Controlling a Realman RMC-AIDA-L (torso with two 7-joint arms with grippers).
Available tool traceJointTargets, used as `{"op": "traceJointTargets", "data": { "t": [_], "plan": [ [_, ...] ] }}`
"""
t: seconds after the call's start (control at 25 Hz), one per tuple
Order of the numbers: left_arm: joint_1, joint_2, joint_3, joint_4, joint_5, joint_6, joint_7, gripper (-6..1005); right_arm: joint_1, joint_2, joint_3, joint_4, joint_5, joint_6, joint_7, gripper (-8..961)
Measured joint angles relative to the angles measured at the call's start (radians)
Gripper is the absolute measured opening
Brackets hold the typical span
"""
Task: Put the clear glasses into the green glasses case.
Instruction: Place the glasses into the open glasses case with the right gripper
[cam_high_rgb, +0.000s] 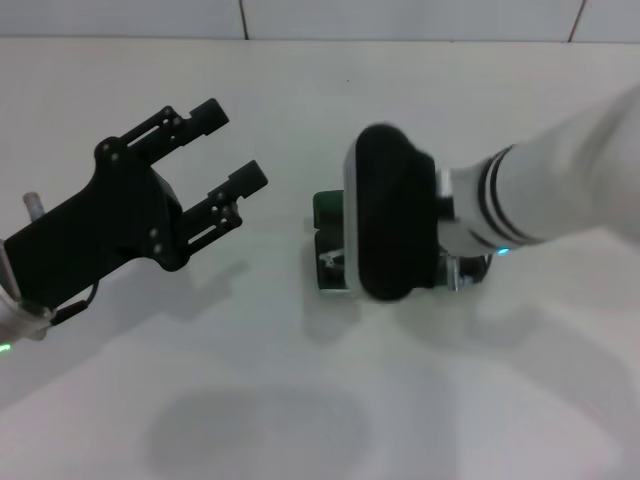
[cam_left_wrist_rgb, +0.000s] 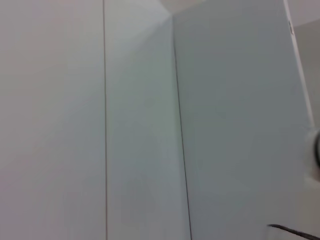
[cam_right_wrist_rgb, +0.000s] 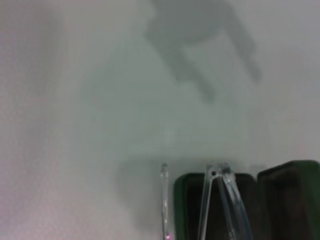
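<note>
The green glasses case (cam_high_rgb: 326, 208) lies open on the white table at the centre, mostly covered by my right arm's black wrist housing (cam_high_rgb: 390, 215). In the right wrist view its two dark-lined halves (cam_right_wrist_rgb: 287, 197) sit side by side. The clear glasses (cam_right_wrist_rgb: 216, 200) show as thin transparent arms over one half's lining, and one arm (cam_right_wrist_rgb: 164, 200) lies just outside the case's edge. The right gripper's fingers are hidden in every view. My left gripper (cam_high_rgb: 232, 150) hovers open and empty to the left of the case.
The white table (cam_high_rgb: 300, 400) stretches all around the case. A tiled wall line runs along the far edge (cam_high_rgb: 300, 38). The left wrist view shows only pale wall panels (cam_left_wrist_rgb: 140, 125).
</note>
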Motion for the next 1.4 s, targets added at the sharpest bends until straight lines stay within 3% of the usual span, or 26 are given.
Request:
{"op": "traceJointTargets", "data": {
  "t": [0.16, 0.4, 0.92, 1.4],
  "plan": [
    [0.003, 0.005, 0.0, 0.0, 0.0, -0.002, -0.004, 649, -0.03, 0.0, -0.094, -0.008, -0.091, 0.09, 0.063, 169],
    [-0.019, 0.006, 0.004, 0.0, 0.0, -0.023, -0.011, 649, -0.055, 0.0, -0.126, -0.001, -0.115, 0.151, 0.067, 171],
    [-0.029, 0.011, 0.005, 0.001, 0.0, -0.025, -0.011, 649, -0.055, 0.0, -0.151, -0.006, -0.227, 0.146, 0.181, 173],
    [-0.033, 0.009, 0.007, -0.001, 0.004, -0.025, -0.011, 649, -0.06, 0.0, -0.164, -0.006, -0.231, 0.138, 0.197, 176]
  ]
}}
